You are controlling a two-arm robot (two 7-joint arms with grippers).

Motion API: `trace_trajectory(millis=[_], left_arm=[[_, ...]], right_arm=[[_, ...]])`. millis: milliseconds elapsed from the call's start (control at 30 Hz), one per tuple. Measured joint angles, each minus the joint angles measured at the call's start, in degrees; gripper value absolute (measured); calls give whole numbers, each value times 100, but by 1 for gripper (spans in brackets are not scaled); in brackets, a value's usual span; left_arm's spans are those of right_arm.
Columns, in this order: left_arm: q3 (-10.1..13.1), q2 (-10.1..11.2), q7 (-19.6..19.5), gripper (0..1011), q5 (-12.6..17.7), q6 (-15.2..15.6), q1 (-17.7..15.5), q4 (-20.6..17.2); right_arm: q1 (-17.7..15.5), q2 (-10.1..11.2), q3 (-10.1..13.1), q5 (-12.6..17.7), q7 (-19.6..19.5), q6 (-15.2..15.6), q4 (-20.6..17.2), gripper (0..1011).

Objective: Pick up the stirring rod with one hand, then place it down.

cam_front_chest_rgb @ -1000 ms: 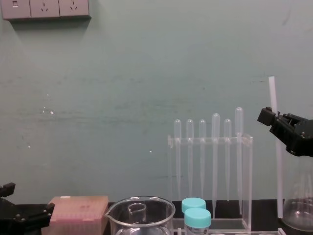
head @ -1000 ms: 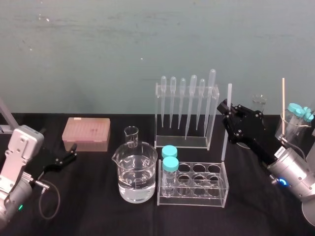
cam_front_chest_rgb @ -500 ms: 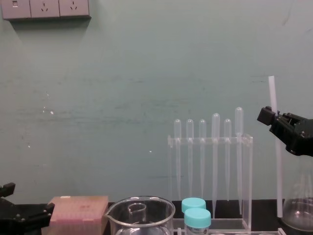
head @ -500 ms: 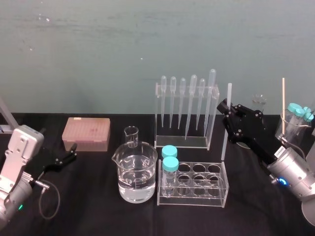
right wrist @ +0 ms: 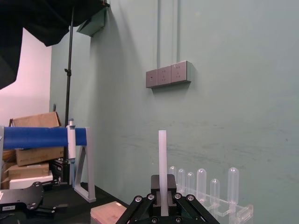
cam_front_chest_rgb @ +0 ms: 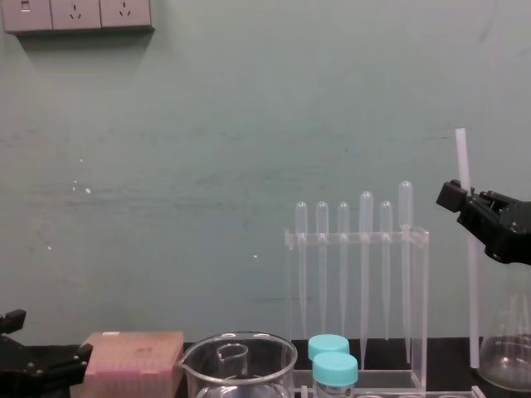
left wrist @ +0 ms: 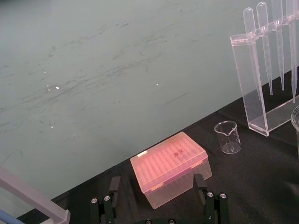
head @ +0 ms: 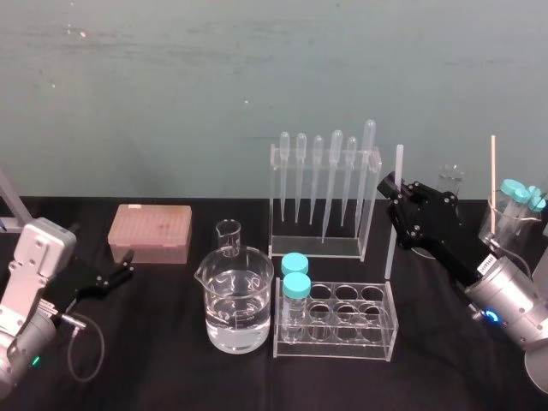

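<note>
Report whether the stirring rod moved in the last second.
No. The stirring rod, held upright in the right gripper, sits just as far right of the pipette rack as before.

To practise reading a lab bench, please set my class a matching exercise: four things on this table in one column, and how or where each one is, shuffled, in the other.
Things
1. stirring rod
2. pipettes
3. large beaker
4. pink box

States
A. holds clear liquid
B. lies on the black table, ahead of the idle, open left gripper
C. upright, clamped in the right gripper
D. hang bulb-up in the clear rack

Pairs: 1-C, 2-D, 3-A, 4-B.
</note>
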Motion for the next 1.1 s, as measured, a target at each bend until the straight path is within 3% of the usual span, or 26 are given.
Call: trace_trajectory(millis=[1100], left_arm=[[0, 0, 0, 1000, 0, 0, 0, 0]], right_arm=[[0, 0, 0, 0, 0, 0, 0, 71]])
